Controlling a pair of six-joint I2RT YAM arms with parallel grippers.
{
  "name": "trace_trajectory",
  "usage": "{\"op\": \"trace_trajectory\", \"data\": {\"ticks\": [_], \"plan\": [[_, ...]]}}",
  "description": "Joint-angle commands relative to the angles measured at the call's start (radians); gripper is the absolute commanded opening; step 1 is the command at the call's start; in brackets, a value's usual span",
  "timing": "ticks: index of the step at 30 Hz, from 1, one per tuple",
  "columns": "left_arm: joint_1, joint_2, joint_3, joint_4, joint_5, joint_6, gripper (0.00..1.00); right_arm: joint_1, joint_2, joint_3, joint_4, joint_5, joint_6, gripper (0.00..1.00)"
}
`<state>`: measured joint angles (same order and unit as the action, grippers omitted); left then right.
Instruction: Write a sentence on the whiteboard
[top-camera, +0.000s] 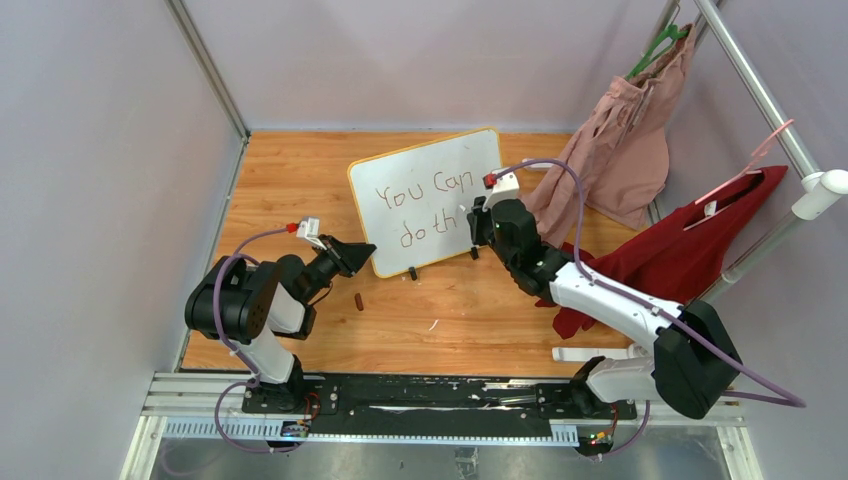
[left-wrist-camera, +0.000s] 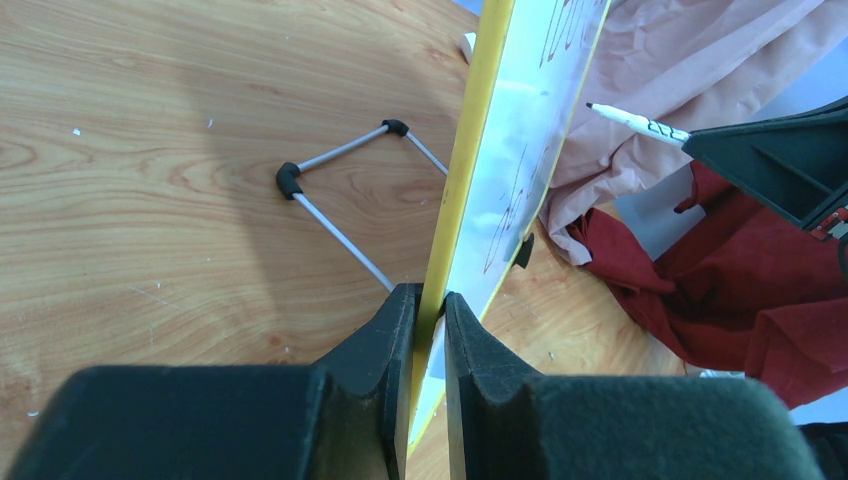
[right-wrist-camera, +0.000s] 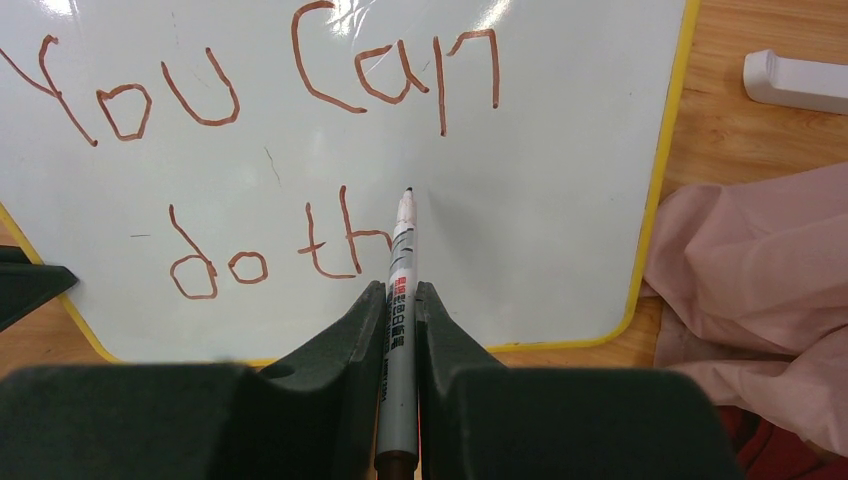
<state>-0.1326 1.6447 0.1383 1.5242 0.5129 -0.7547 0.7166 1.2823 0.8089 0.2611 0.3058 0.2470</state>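
Right wrist: marker tip near whiteboard.

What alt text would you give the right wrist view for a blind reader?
The right gripper grips a marker pointed at the whiteboard, where the reddish-brown sentence so far reads "You Can" above "do th". Pink cloth lies at the right.

From the top camera I lose part of the blank surface behind the right gripper, at 3 o'clock on the whiteboard. The dark red bit lying at its 7 o'clock is too small to name. My left wrist camera has the whiteboard edge-on, cut off at 12 o'clock and its writing unreadable, while the right wrist view cuts the marker at 6 o'clock.
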Motion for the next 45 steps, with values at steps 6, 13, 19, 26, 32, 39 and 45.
{"op": "trace_trajectory", "data": {"ticks": [6,13,19,26,32,39,45], "plan": [[-0.001,-0.019,-0.008,0.046,-0.020,0.018,0.00,-0.020,0.024,0.032,0.023,-0.015,0.018,0.00],[-0.001,-0.019,-0.008,0.046,-0.019,0.018,0.00,-0.024,0.036,0.033,0.023,-0.018,0.023,0.00],[-0.001,-0.023,-0.010,0.046,-0.018,0.018,0.00,-0.028,0.050,0.035,0.023,-0.022,0.028,0.00],[-0.001,-0.025,-0.010,0.046,-0.019,0.018,0.00,-0.034,0.061,0.032,0.019,-0.025,0.034,0.00],[-0.001,-0.027,-0.012,0.046,-0.020,0.018,0.00,-0.039,0.059,0.028,-0.001,-0.018,0.037,0.00],[-0.001,-0.027,-0.011,0.046,-0.020,0.018,0.00,-0.041,0.031,0.016,-0.016,-0.011,0.037,0.00],[-0.001,-0.026,-0.012,0.046,-0.020,0.018,0.00,-0.040,0.006,0.008,-0.025,-0.013,0.038,0.00]]}}
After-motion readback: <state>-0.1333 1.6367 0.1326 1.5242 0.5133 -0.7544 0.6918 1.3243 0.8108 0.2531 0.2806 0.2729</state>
